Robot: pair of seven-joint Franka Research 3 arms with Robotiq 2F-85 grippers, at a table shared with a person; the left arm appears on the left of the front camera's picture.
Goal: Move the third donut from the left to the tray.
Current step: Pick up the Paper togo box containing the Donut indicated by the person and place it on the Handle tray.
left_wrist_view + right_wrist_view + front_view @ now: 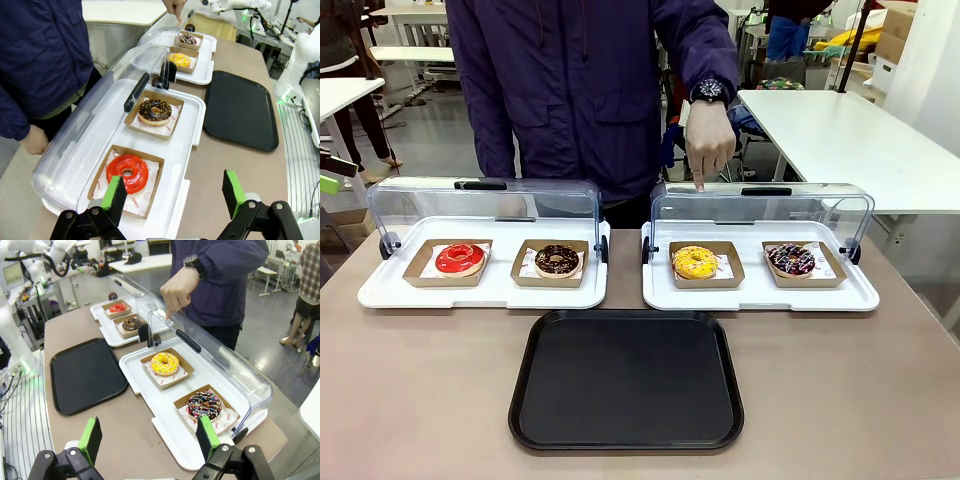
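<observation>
Because the clear lid [760,205] is tipped up and back, the yellow donut [695,262] sits in the open, so a gripper could likely come at it from above. It rests in its little brown holder [706,281] on the left half of the white tray [760,296] on the robot's right. The person's hand [708,140] hangs over the lid with one finger [699,176] pointing down, most likely to show which donut to take. The black tray [626,385] lies flat on the surface [420,400] just in front of both white trays, with nothing on it, so it looks ready for the donut. The right gripper [149,436] hovers near the end of the right-hand white tray, opened wide with nothing inside. The left gripper [175,192] is wide apart too, near the red donut [128,172] at the other end, well away from the yellow one.

Both grippers are cut off by the bottom edge of their views. The red print on the paper [175,380] under the donuts is too small to read. From the front, I cannot tell if the finger touches the lid or is just above it.
</observation>
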